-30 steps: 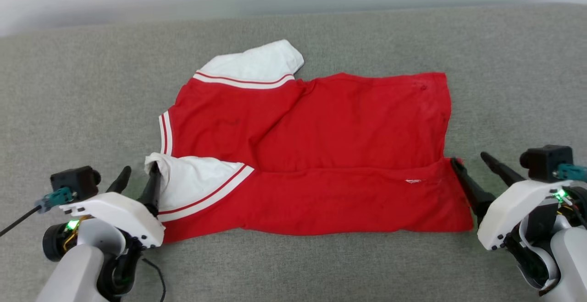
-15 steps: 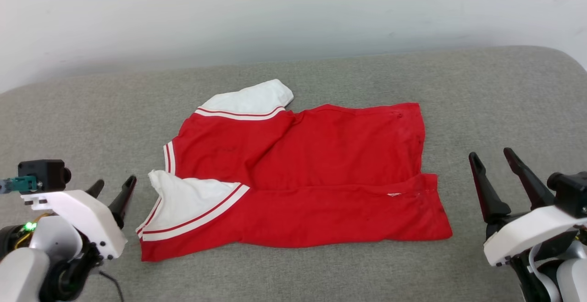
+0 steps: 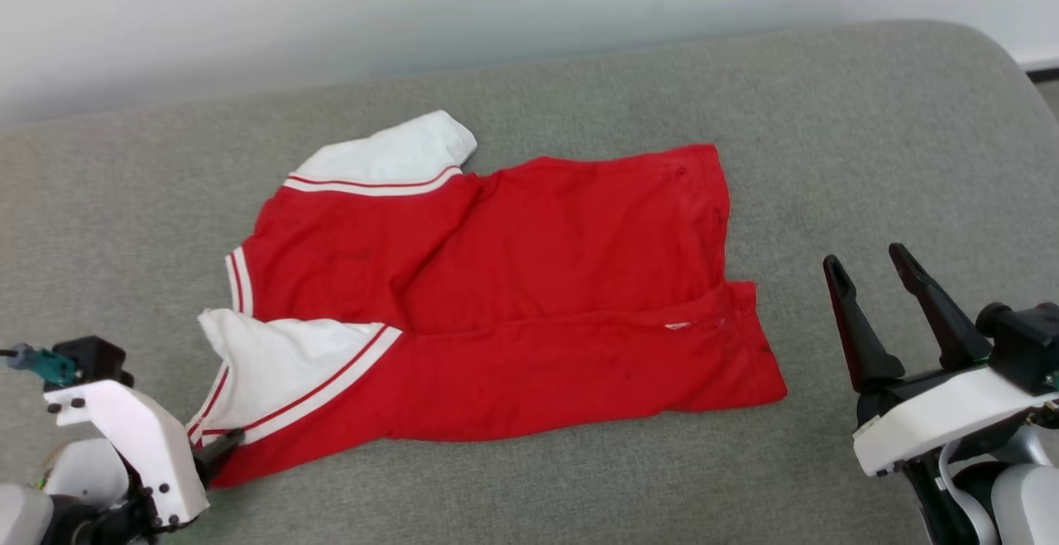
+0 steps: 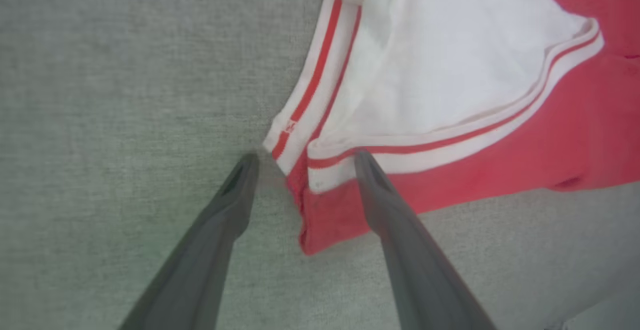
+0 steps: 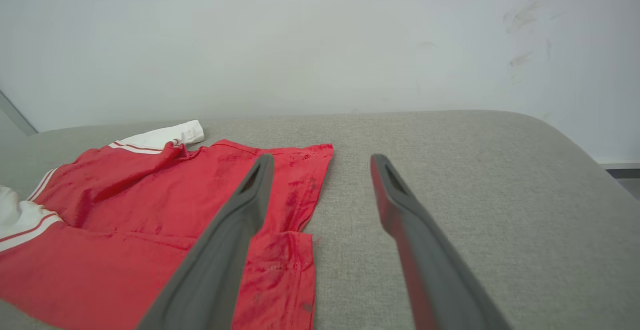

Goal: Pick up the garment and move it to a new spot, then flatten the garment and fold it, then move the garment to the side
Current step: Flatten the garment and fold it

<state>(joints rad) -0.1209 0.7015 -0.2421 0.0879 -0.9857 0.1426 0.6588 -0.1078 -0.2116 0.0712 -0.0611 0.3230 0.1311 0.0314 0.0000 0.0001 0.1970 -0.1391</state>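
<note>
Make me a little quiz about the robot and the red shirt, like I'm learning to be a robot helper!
1. True or false: the right gripper is holding the garment.
2. What colour are the sleeves? A white, B blue, C black.
3. Which gripper has one finger over the garment's edge and one over the grey cushion?

Key
1. False: it is open and apart from the garment.
2. A.
3. The left gripper.

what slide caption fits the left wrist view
Open left gripper, fingertips either side of the striped corner of a red and white shirt on a grey cushion.
</note>
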